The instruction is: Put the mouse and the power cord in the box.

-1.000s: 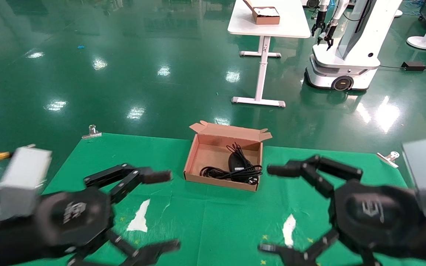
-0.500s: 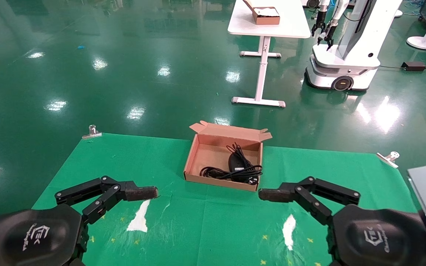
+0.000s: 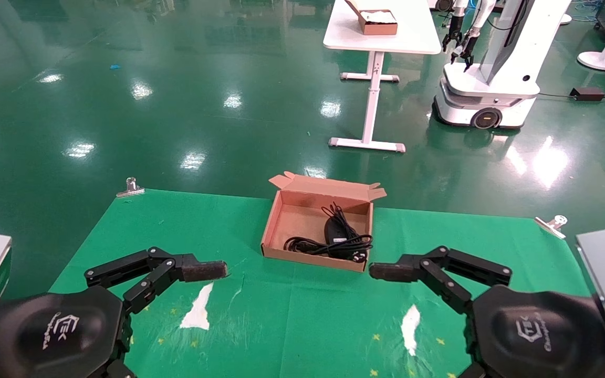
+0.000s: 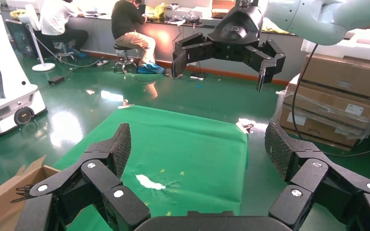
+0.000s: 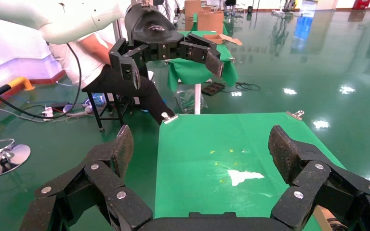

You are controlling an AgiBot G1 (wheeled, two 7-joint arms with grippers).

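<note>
Only my head view shows the mouse and power cord inside the box — ahead, between both claws. Left gripper and right gripper gape wide, empty, over bare green cloth.

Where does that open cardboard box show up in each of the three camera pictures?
Head view: the box sits centre, on the far edge of the green cloth.
Left wrist view: only a corner, at the frame's lower-left edge.
Right wrist view: a sliver near the lower-right corner.
Shared landmark: the green cloth's white tear.
</note>
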